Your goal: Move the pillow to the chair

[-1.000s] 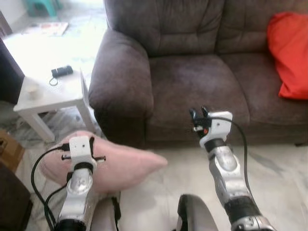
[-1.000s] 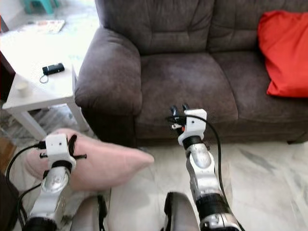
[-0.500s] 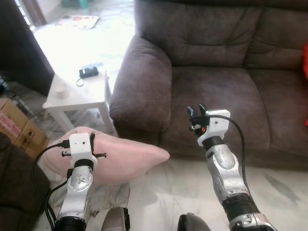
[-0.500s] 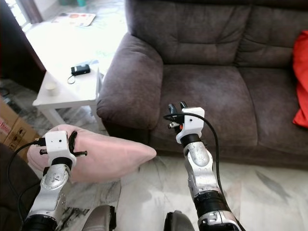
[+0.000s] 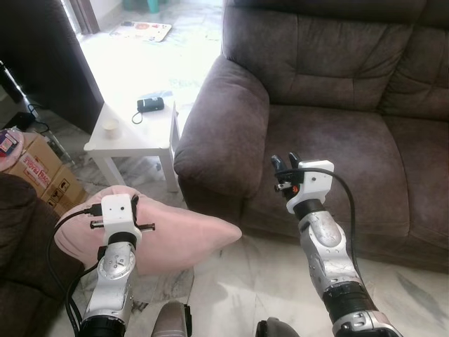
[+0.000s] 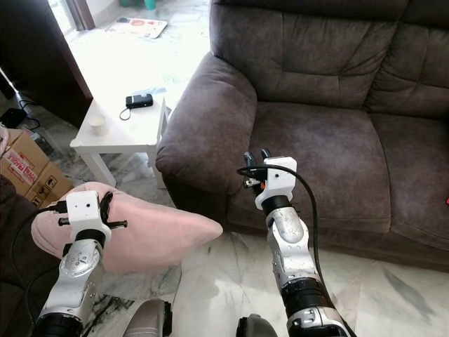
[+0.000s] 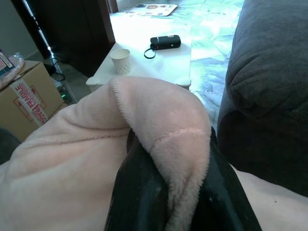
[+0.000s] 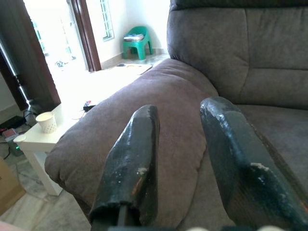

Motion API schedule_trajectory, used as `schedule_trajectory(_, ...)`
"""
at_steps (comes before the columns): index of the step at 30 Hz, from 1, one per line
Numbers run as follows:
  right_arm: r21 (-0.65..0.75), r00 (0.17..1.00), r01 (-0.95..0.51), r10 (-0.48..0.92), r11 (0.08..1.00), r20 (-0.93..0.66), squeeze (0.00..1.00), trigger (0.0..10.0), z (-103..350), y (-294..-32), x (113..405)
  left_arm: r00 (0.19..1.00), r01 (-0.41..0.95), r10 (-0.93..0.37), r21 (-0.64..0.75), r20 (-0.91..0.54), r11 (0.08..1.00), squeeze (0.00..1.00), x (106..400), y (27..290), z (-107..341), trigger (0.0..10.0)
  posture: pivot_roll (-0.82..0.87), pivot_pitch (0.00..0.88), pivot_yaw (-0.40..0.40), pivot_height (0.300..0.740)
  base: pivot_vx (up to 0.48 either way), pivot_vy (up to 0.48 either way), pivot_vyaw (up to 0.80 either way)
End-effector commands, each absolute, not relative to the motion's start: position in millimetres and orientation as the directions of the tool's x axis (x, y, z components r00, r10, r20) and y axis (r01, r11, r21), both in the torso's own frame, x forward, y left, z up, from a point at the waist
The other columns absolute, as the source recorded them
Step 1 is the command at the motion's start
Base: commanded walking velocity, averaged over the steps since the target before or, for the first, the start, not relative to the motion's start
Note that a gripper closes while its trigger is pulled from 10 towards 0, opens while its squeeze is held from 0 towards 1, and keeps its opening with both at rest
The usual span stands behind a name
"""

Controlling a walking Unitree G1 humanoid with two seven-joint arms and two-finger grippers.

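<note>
Firmly, left gripper [image 7: 168, 202] pinches pink pillow [image 5: 182, 235]; right gripper [image 8: 180, 144] parted, unladen.

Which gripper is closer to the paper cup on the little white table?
Left. The left gripper, shut on the pink pillow, is just in front of the table with the paper cup. The right gripper hovers over the sofa seat, farther away.

Brown sofa [image 5: 330, 105]; white side table [image 5: 130, 137]

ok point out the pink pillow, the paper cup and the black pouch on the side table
pink pillow [image 5: 182, 235], left eye view, on its bare right half.
paper cup [image 7: 120, 60], left wrist view, on its side wall.
black pouch [image 6: 139, 101], right eye view, on its top face.
</note>
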State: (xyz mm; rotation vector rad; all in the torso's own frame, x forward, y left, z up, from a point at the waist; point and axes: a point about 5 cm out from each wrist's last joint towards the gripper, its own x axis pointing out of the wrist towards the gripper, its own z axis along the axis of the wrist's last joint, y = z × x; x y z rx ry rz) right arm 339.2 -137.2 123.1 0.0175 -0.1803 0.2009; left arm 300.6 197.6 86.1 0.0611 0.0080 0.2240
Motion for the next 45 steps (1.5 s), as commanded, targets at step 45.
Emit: schedule_trajectory(45,0.02,0.961,-0.203,0.195,0.979,0.195,0.0,10.0,122.6,-134.1,340.0,0.976,-0.197,0.188,0.075,0.113,0.977,0.0,308.2,195.5,113.7,10.0,0.05,0.077,-0.002,0.74,0.0,0.0,0.0)
